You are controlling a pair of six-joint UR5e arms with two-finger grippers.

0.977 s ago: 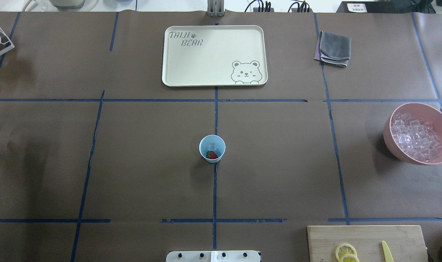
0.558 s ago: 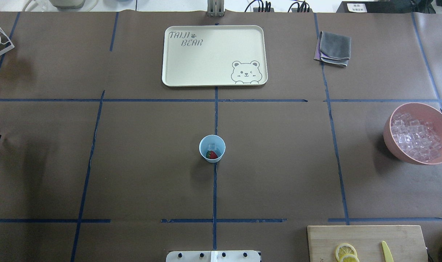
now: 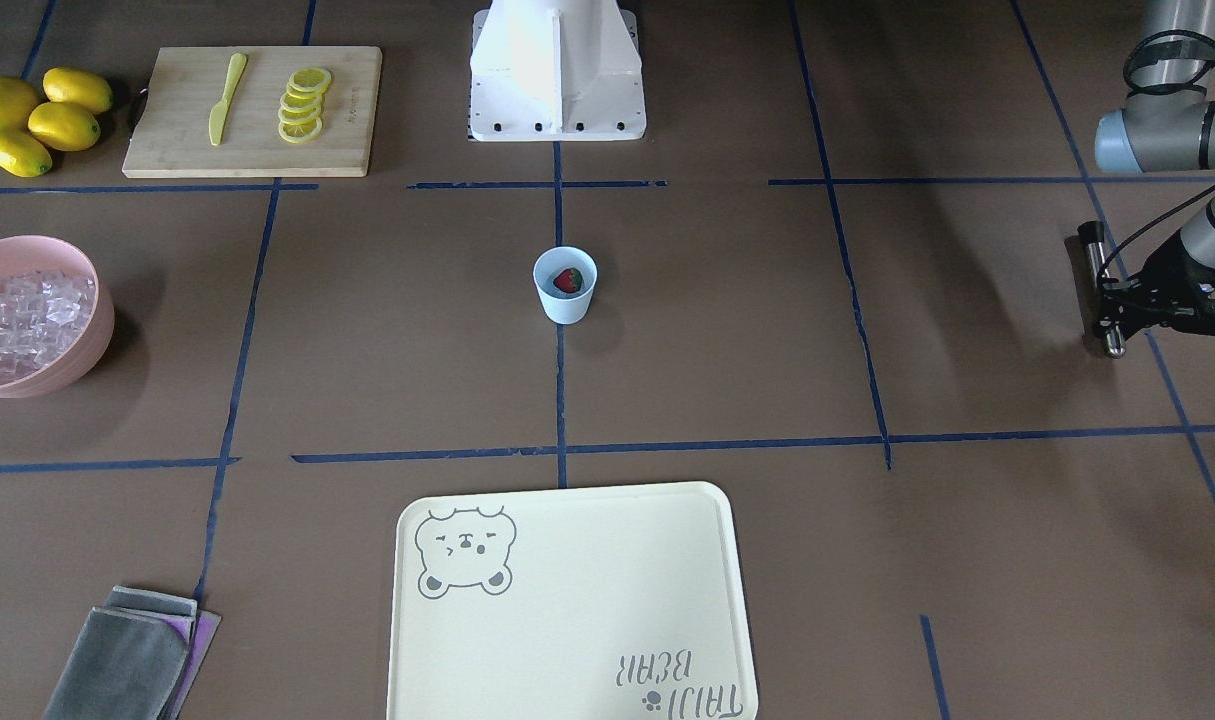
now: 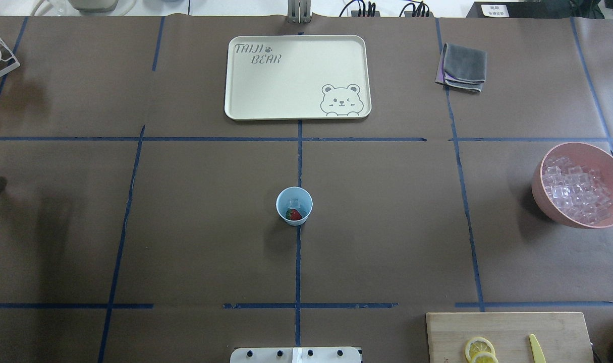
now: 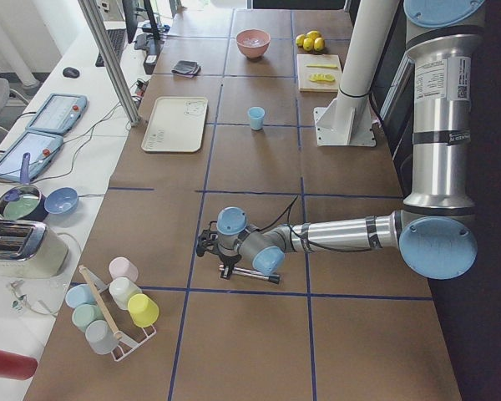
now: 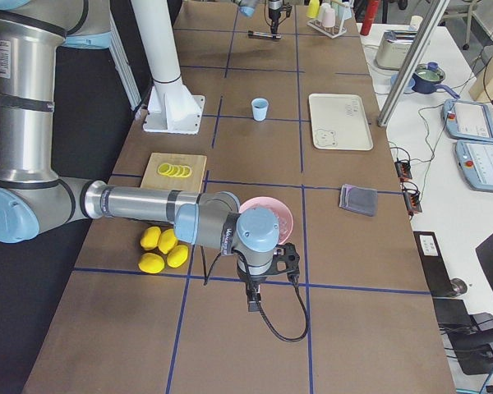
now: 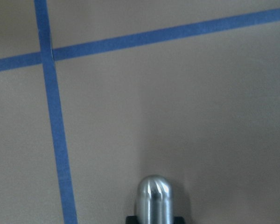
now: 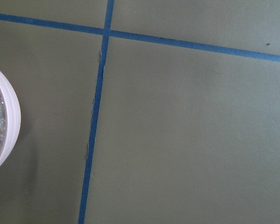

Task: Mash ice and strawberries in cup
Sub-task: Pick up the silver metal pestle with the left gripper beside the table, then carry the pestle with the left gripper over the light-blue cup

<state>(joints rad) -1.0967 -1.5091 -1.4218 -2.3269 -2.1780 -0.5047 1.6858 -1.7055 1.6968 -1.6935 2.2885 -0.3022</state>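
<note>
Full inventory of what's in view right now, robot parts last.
cup: 1, pale blue, table centre
strawberry: 1, red, inside the cup
ice: clear; 1 cube seen in the cup, many in the bowl
bowl: 1, pink, robot's right end
tray: 1, cream, far side, centre
cloth: 1, grey, far right
cutting board: 1, wood, near right
knife: 1, yellow, on the board
lemon slices: several, yellow, on the board
lemons: 4, yellow, beside the board
cup rack: 1, pastel cups, left end
metal rod: 1, silver, in left gripper
left gripper: gripping the rod, left end
right gripper: by the bowl, state unclear
</note>
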